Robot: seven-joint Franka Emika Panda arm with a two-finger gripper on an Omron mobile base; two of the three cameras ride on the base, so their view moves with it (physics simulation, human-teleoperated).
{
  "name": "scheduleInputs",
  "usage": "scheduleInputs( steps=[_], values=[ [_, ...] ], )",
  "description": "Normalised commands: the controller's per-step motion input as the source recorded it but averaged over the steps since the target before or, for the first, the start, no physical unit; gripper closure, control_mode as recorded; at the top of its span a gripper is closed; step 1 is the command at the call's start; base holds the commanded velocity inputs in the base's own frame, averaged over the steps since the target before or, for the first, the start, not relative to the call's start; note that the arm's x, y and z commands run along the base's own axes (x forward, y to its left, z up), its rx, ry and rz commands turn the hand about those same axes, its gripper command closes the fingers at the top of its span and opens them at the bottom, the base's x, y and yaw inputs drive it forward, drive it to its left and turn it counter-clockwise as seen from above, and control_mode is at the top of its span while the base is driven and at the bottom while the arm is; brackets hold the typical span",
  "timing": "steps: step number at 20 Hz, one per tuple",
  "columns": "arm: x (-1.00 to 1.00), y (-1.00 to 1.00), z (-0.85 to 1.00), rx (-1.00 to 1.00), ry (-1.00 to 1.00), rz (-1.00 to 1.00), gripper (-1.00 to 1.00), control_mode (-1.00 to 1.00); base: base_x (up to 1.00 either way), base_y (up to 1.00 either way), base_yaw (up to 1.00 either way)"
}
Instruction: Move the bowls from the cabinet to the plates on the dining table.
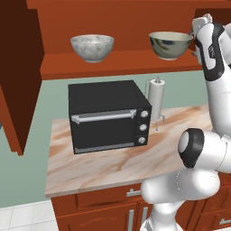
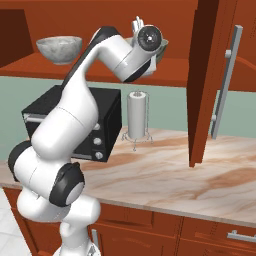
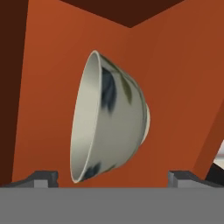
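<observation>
Arm is raised to the cabinet (image 1: 113,61) shelf, upper right of the left base view, with the gripper (image 3: 113,177) lined up on the patterned ceramic bowl (image 1: 170,44). In the hand view the bowl sits centre frame, rolled on its side by the camera tilt, rim toward the left, fingers (image 3: 41,178) spread wide on either side of it at the bottom edge. Nothing pinched yet; bowl looks just ahead of the tips, not between them.

The marble bowl (image 1: 92,47) is on the same shelf, upper left of the left base view, well apart from the patterned one. Both bowls are in the cabinet, so the task is at its start.

Risks from here:
- Bowl is wide and curved; closing on the outer wall could squeeze it out and send it off the shelf onto the counter (image 1: 117,164) below.
- Pushing forward too far shoves the bowl into the cabinet back wall.
- The open door (image 2: 207,80), right of centre in the right base view, hangs close to the exit path; a wide swing out could clip it.
- The oven (image 1: 108,115) and paper towel roll (image 1: 158,98) sit directly under the shelf; a dropped bowl hits them.
</observation>
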Motion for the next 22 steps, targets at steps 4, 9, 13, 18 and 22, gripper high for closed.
scheduleInputs(
  steps=[4, 9, 13, 18, 22],
  values=[
    [0.29, 0.0, -0.01, 0.0, 0.0, 0.0, -1.0, -1.0, 0.0, 0.0, 0.0],
    [0.28, -0.01, -0.01, 0.0, 0.01, 0.0, -1.0, -1.0, 0.0, 0.0, 0.0],
    [0.24, -0.05, -0.03, 0.0, 0.02, 0.0, -1.0, -1.0, 0.0, 0.0, 0.0],
    [0.2, -0.12, -0.03, 0.0, 0.03, 0.01, -1.0, -1.0, 0.0, 0.0, 0.0],
    [0.24, -0.08, -0.03, 0.0, 0.02, 0.02, -1.0, -1.0, 0.0, 0.0, 0.0]
  ],
)
